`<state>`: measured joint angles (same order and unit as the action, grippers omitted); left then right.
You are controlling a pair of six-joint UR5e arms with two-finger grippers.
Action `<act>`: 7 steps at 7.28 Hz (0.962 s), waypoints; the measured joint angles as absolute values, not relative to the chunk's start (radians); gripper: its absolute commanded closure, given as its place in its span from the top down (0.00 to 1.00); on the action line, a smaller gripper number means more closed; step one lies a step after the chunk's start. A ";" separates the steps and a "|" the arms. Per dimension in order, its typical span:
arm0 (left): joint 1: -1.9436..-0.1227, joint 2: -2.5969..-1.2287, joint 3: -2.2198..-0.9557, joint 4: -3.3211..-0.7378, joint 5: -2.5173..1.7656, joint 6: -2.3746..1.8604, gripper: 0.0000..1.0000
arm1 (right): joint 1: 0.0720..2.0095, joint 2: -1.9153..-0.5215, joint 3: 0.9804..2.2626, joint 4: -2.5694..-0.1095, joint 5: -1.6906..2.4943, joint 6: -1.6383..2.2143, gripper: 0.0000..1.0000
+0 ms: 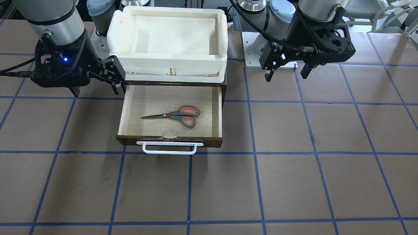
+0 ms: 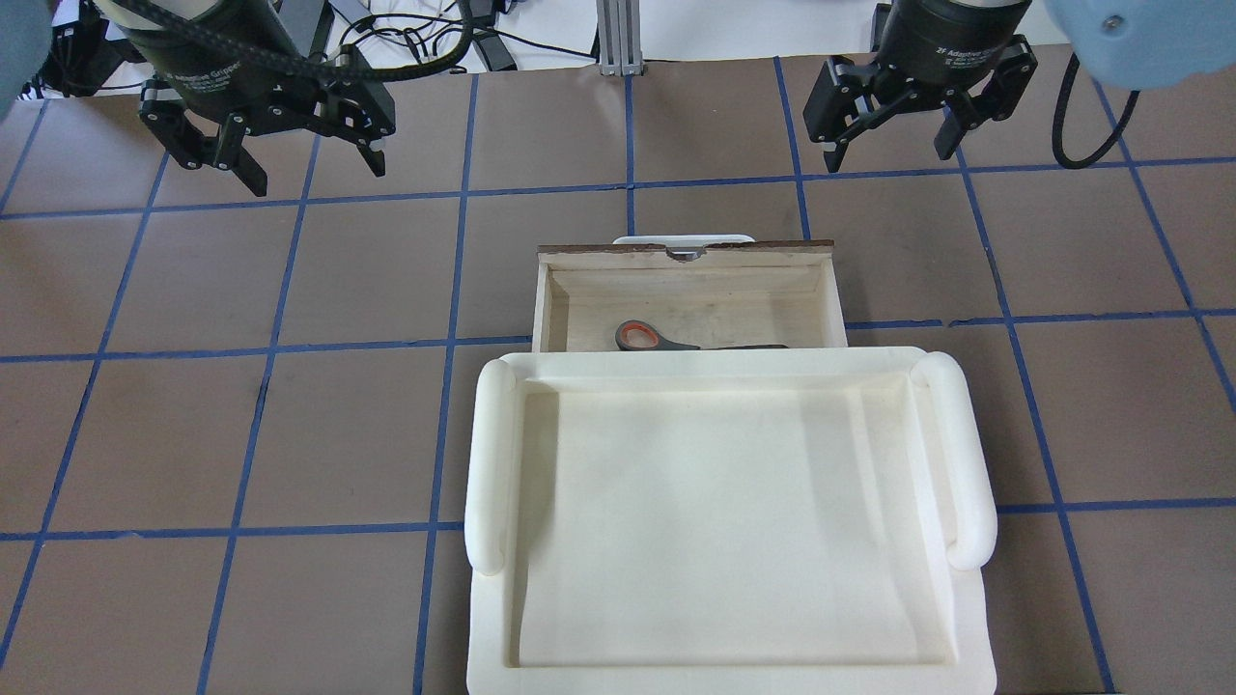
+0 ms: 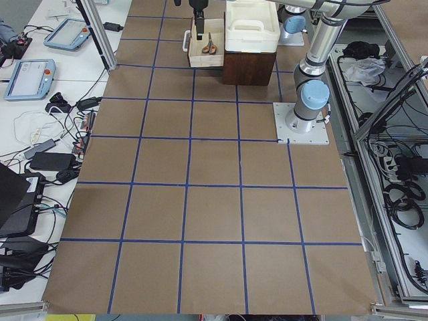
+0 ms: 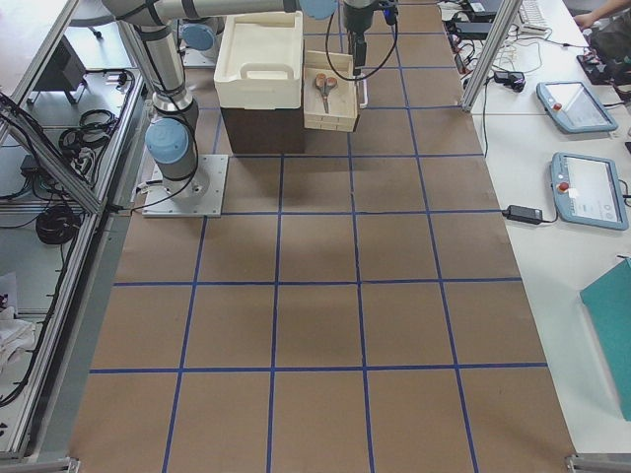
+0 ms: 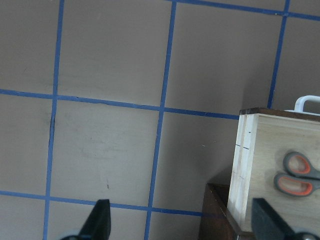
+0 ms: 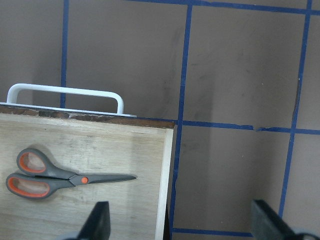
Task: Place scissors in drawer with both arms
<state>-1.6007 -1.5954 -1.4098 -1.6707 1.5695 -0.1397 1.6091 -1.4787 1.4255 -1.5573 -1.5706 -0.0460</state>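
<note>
I count two claws of my own, the left gripper [image 2: 317, 174] and the right gripper [image 2: 886, 154], each with two fingers, plus one pair of scissors [image 1: 174, 116], one drawer [image 1: 123, 114] with one white handle [image 1: 169, 148], one foam tray [image 1: 166, 58] and two touchscreen pendants [image 4: 590, 190].

Left tool [image 2: 317, 174] and right tool [image 2: 888, 154] hover, jaws spread wide.

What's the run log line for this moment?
scissors: flat in drawer | drawer: open | left arm: jaws open, empty | right arm: jaws open, empty | next, likely: push drawer shut
</note>
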 measured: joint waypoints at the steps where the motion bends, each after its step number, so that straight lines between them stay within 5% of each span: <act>1: -1.600 -1.593 -1.411 -1.682 1.569 -0.112 1.00 | 1.609 -1.479 1.426 -1.558 -1.571 -0.046 1.00; 7: -1.604 -1.594 -1.414 -1.684 1.567 -0.083 1.00 | 1.609 -1.479 1.427 -1.562 -1.570 -0.052 1.00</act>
